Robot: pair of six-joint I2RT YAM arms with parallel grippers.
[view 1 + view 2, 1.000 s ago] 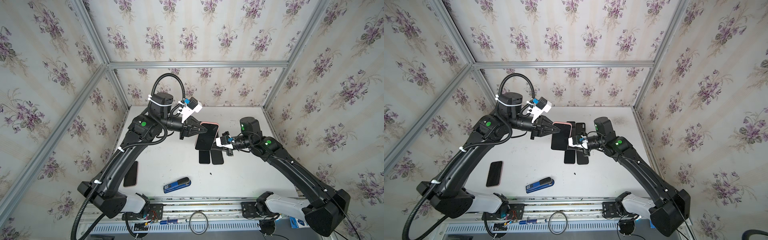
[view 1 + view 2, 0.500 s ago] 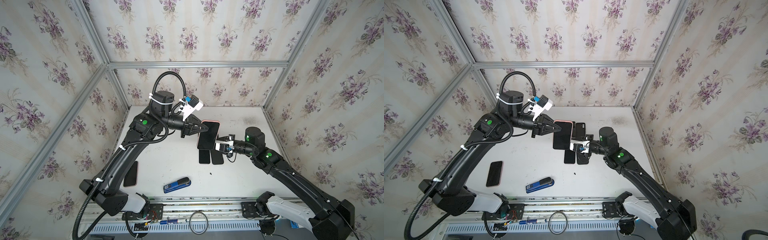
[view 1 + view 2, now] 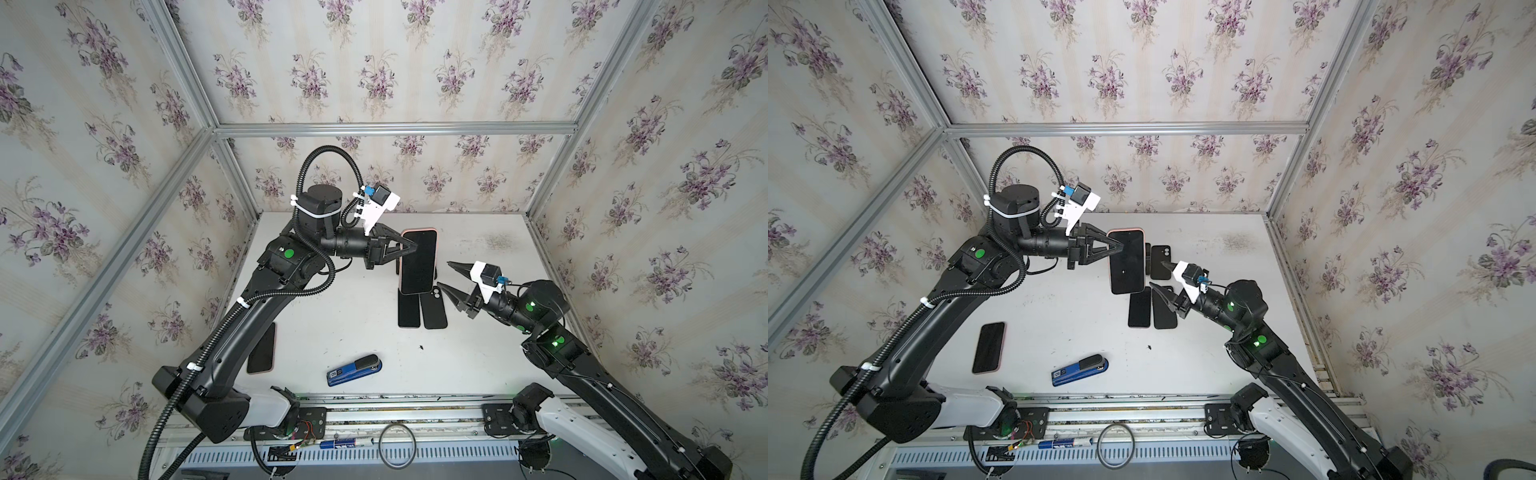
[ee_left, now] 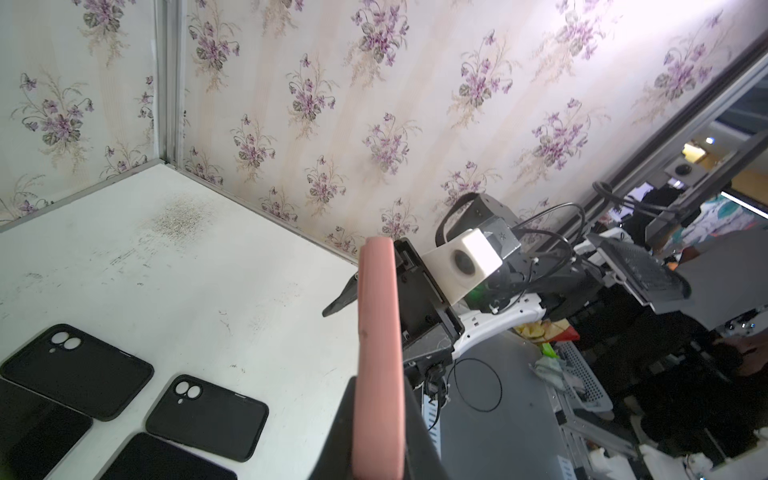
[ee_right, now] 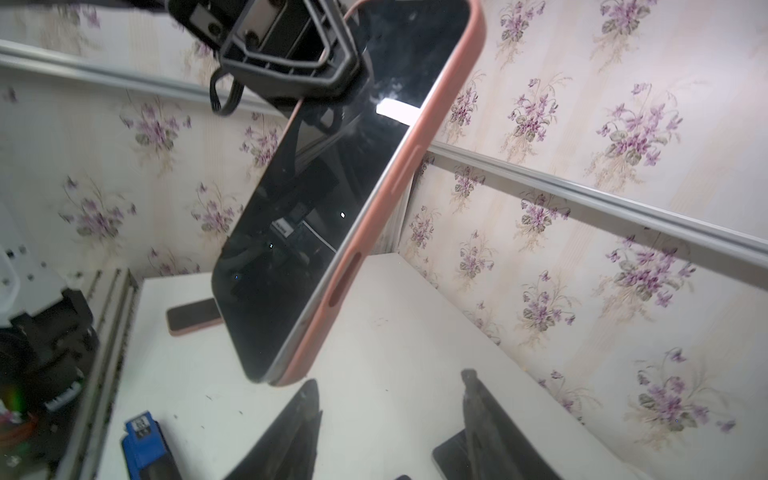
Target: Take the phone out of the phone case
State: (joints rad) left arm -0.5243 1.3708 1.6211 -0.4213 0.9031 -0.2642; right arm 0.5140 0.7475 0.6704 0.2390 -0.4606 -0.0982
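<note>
Clamping a phone by one long edge, the left gripper holds it aloft above the white tabletop — dark screen turned up toward both top views, the pink phone case wrapped round its rim and back. The right gripper stands with its jaws spread apart just beside the phone's lower end, touching nothing; its wrist view shows the case's bottom corner hanging clear of both fingers. Black cases lie flat on the tabletop beneath. Nearer the front edge rest a blue stapler and, by the left arm, a second phone rimmed in pink.
</note>
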